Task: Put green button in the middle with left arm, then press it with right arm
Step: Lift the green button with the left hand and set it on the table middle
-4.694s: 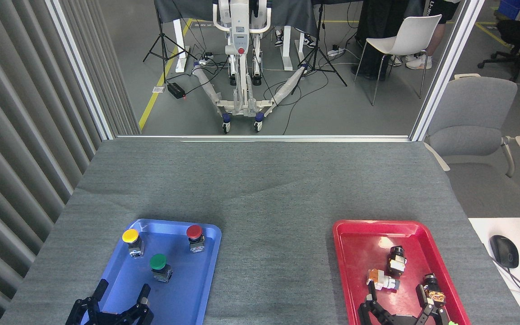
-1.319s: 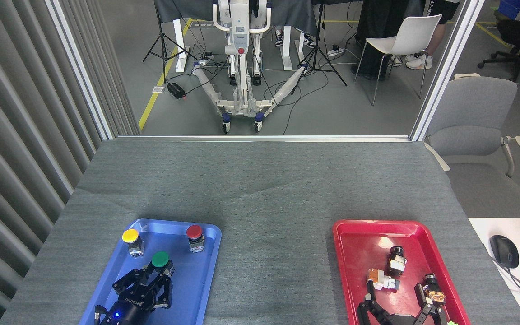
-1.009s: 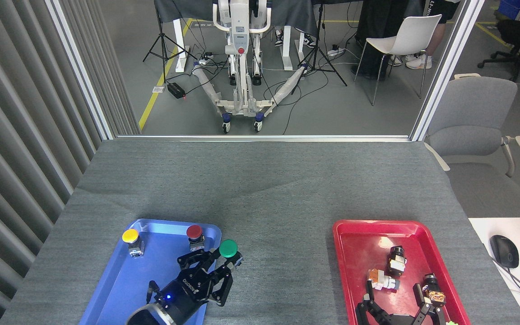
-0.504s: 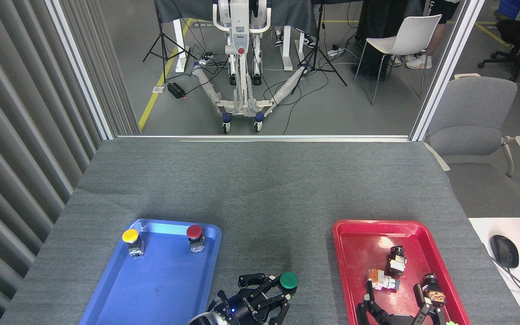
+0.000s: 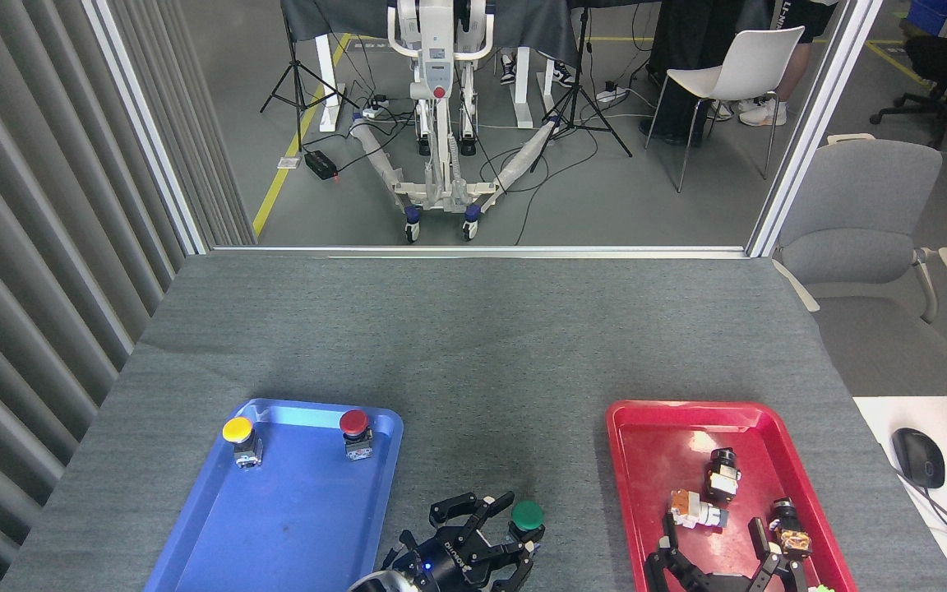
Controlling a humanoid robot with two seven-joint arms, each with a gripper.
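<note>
The green button (image 5: 527,515) stands upright on the dark grey cloth of the middle (image 5: 498,419), between the two trays and close to the table's front edge. My left gripper (image 5: 500,528) is right beside it on the left, blue light showing. Its fingers (image 5: 496,503) are spread open around the button's body; I cannot tell whether any of them touches it. My right gripper (image 5: 716,563) hangs open over the near end of the red tray (image 5: 654,436), with nothing between its fingers.
The blue tray (image 5: 276,518) on the left holds a yellow button (image 5: 237,430) and a red button (image 5: 353,423). Several small parts lie in the red tray. A mouse (image 5: 917,458) rests on a white desk at the right, in front of a grey chair (image 5: 860,214).
My left gripper carried the green button out of the blue tray and rightward onto the cloth between the trays. In the last half second its fingers spread apart. The right gripper barely moved.
</note>
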